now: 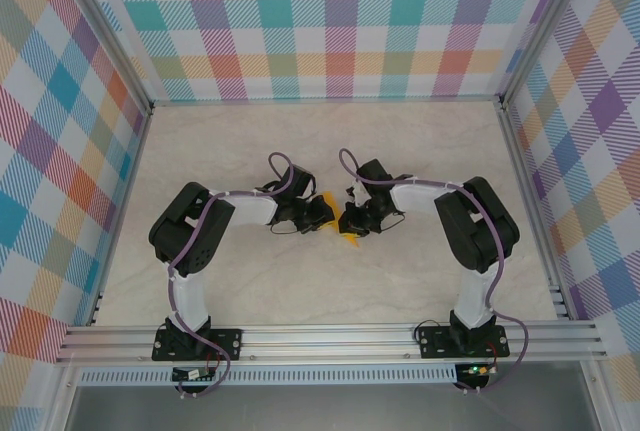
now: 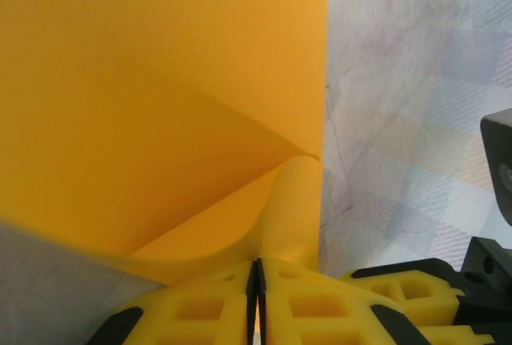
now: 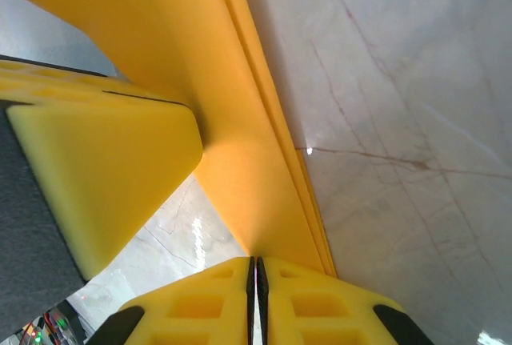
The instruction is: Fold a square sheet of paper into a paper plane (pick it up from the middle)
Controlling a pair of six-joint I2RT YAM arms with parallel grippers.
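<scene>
Top view: both arms bend inward. The left gripper (image 1: 316,215) and right gripper (image 1: 352,221) meet tip to tip near the middle of the table (image 1: 420,151). The sheet of paper (image 1: 349,240) sits between them, mostly hidden under the black wrists, with orange slivers showing just above and below the fingers. The grip cannot be read from up here.

Left wrist view: the left fingers (image 2: 208,309) are pressed together with only a hairline seam between them, and a curled fold of the paper is pinched in that seam. From there the paper rises as a broad orange face, and one soft curved crease runs to its right edge. Beyond that edge are marbled tabletop and black-and-yellow parts of the other gripper, close by.

Right wrist view: the right fingers (image 3: 320,305) are likewise shut, but press on top of the paper. Stacked layers show along its long edge, a detail the left wrist view does not give. A yellow finger block of the left gripper presses against the paper on the left. I cannot tell whether the paper touches the table.

Surroundings: checked walls (image 1: 330,21) stand on three sides and a metal rail (image 1: 330,336) runs along the near edge. Both are well apart from the grippers, with open tabletop all round.
</scene>
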